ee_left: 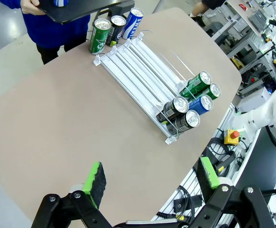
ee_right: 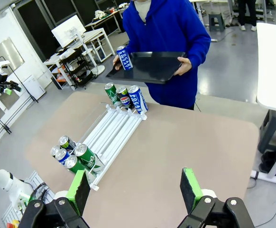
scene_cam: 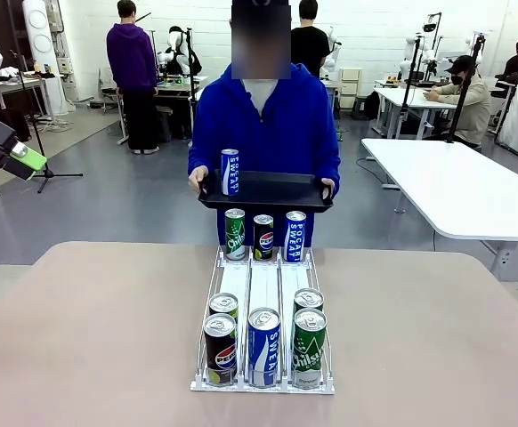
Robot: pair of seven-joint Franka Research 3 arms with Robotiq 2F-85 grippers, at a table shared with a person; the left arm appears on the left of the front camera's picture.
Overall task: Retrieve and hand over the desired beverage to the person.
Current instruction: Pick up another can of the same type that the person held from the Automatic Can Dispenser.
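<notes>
Both grippers are empty, jaws apart: left gripper [ee_left: 151,177] hangs over the lower edge of the surface [scene_cam: 90,338], right gripper [ee_right: 134,189] hangs high over its lower part. The person [scene_cam: 263,124], top centre, holds a black tray [scene_cam: 268,191] with one blue can [scene_cam: 230,172] upright on its left side.

The beverages sit in the wire rack [scene_cam: 263,294] at centre. Three stand at its far end and five at the near end, front row Pepsi can [scene_cam: 220,342], blue Sweat can [scene_cam: 263,342], green can [scene_cam: 310,342]. Which one is wanted can't be told; the tray's can hints at blue.

Step in hand, likely: reach and pick. To do it well, come down from above on a front-row can, since the neighbours are close. Put the fingers front and back rather than between cans, lift straight up clear of the rack lip, then carry it upright to the tray.
</notes>
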